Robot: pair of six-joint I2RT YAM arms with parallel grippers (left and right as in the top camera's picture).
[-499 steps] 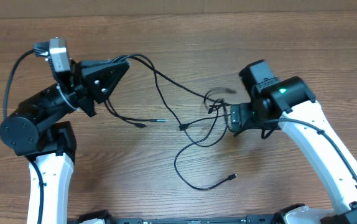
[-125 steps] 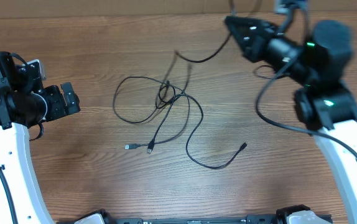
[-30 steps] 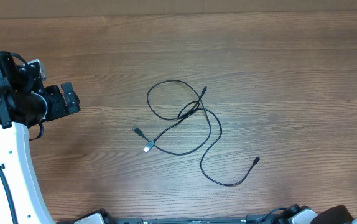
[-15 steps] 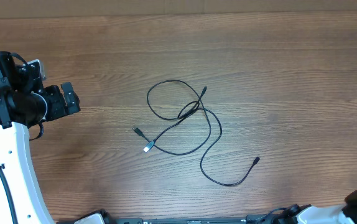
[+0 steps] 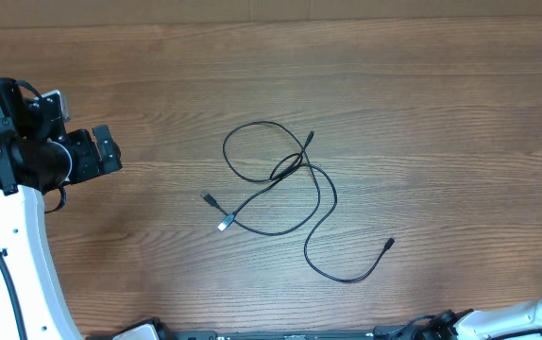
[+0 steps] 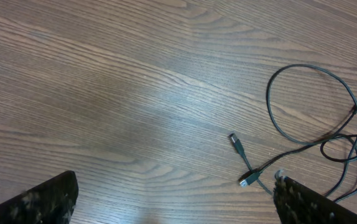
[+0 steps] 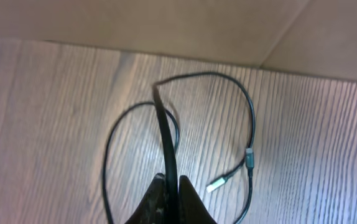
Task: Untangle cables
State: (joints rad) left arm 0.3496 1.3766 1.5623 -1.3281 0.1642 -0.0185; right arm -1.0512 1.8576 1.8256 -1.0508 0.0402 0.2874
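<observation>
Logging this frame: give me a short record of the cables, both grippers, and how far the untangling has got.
centre of table: middle cords, two black ones lying crossed on the table, four plug ends free
pulled aside: separate cable, looped on the wood at the right, silvery plug showing
left gripper: left gripper open, empty, apart from the middle cords
right gripper: right gripper shut on the separate cable
progress: one cable apart; middle cords not yet untangled

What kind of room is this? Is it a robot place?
Probably a robot lab workbench: a white-and-black robot arm stands at a wood-grain table, with thin black cables lying on it.
</observation>
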